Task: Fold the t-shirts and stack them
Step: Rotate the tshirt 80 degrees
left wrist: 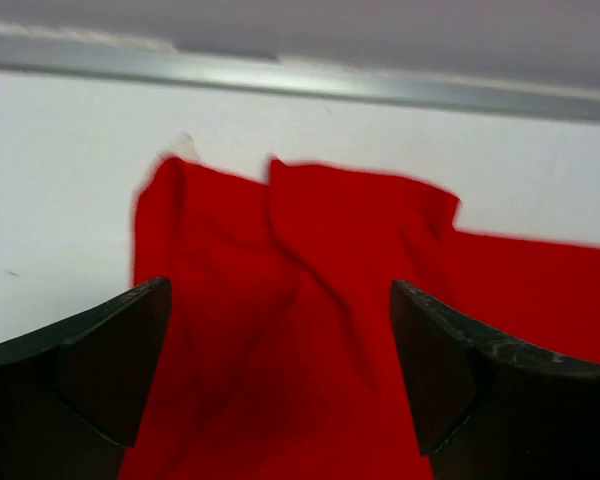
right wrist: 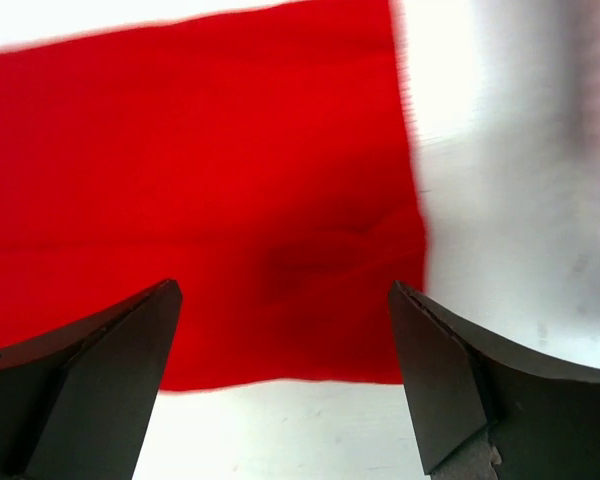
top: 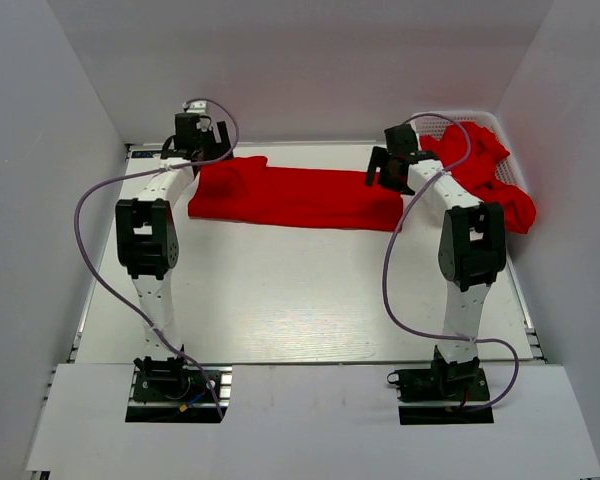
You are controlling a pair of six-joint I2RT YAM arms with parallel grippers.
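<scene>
The t-shirt (top: 295, 197) being worked on lies as a long red strip along the far edge of the table (top: 300, 300). It reaches from near the far left corner to just short of the basket (top: 492, 122) at the far right corner, where the other t-shirts (top: 475, 160) are heaped, one spilling over its near side. The left gripper (left wrist: 280, 290) hovers over the strip's left end and the right gripper (right wrist: 285, 290) over its right end, both with fingers spread wide and nothing between them. The left end is rumpled, with overlapping layers, so a pinch there may catch only the top layer and the fold would fall open on the lift. If one arm rises ahead of the other, the strip would skew. The right arm works close to the basket, so its cable might drag the spilling shirt onto the table
</scene>
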